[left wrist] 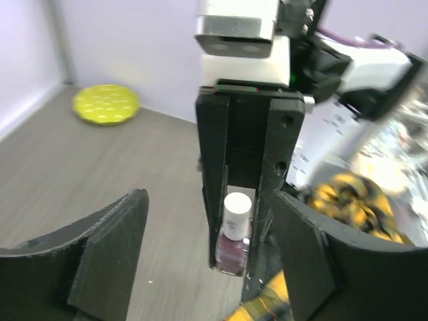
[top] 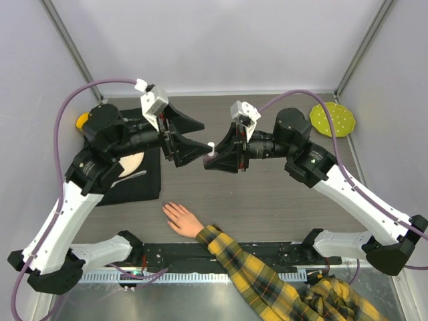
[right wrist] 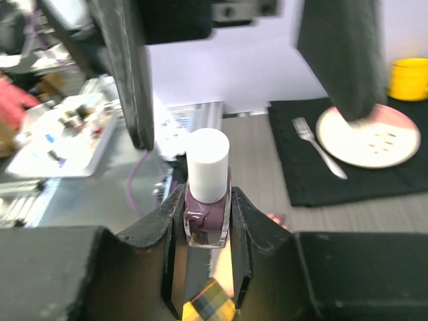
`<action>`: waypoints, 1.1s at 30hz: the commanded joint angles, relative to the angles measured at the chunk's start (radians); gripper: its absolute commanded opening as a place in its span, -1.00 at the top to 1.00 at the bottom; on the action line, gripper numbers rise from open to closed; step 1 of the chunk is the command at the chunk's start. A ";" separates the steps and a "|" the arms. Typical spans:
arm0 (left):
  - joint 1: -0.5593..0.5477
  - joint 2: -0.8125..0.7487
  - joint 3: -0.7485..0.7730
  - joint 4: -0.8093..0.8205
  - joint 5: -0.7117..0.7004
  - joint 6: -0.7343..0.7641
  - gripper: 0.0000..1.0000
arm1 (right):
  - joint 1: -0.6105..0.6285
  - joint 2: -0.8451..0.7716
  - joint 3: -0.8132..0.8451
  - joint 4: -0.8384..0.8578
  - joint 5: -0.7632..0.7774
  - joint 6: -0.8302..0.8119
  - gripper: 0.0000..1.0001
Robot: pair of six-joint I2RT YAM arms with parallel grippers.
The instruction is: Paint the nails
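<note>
The right gripper (right wrist: 207, 231) has its two black fingers (right wrist: 164, 231) pressed onto the body of a small purple glass bottle (right wrist: 206, 226) with a white cylindrical cap (right wrist: 207, 164). It pinches the bottle by its sides, and the cap sticks out past the fingertips. Facing it, the left gripper (left wrist: 208, 199) has its black fingers (left wrist: 110, 254) spread wide. The cap lies in line with the gap between them and touches neither. Both grippers meet in the air above the grey wooden tabletop (top: 281, 200), beyond a pale flesh-coloured hand (top: 182, 219) that lies flat near the arm bases. Its fingers are spread and it wears a yellow-black plaid sleeve (top: 241, 261). The nails (top: 167, 208) are at the tips of those fingers, well apart from the bottle and too small to make out. Left of the hand lies a black cloth mat (top: 144, 187) carrying a pale round plate (right wrist: 366, 137) and a silver fork (right wrist: 317, 146). A yellow cup (right wrist: 409, 79) stands on the mat's back left corner. Far to the right of the hand, at the back edge, lies a yellow-green dotted disc (top: 332, 119).
</note>
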 commanded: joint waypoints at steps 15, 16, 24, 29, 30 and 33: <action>-0.065 -0.035 -0.082 0.034 -0.549 -0.135 -0.21 | -0.002 0.042 0.063 -0.079 0.446 -0.063 0.98; -0.071 -0.028 -0.079 0.035 -0.556 -0.132 -0.21 | -0.002 0.042 0.063 -0.079 0.446 -0.063 0.98; -0.174 0.017 -0.073 0.038 -0.651 -0.085 -0.12 | -0.002 0.038 0.062 -0.079 0.456 -0.066 0.98; -0.184 0.043 -0.070 0.026 -0.687 -0.079 0.05 | -0.002 0.033 0.065 -0.077 0.454 -0.068 0.98; -0.184 0.048 -0.067 0.023 -0.690 -0.079 0.13 | -0.002 0.032 0.063 -0.077 0.451 -0.069 0.98; -0.184 0.065 -0.049 -0.003 -0.690 -0.074 0.26 | -0.002 0.026 0.060 -0.077 0.454 -0.071 0.98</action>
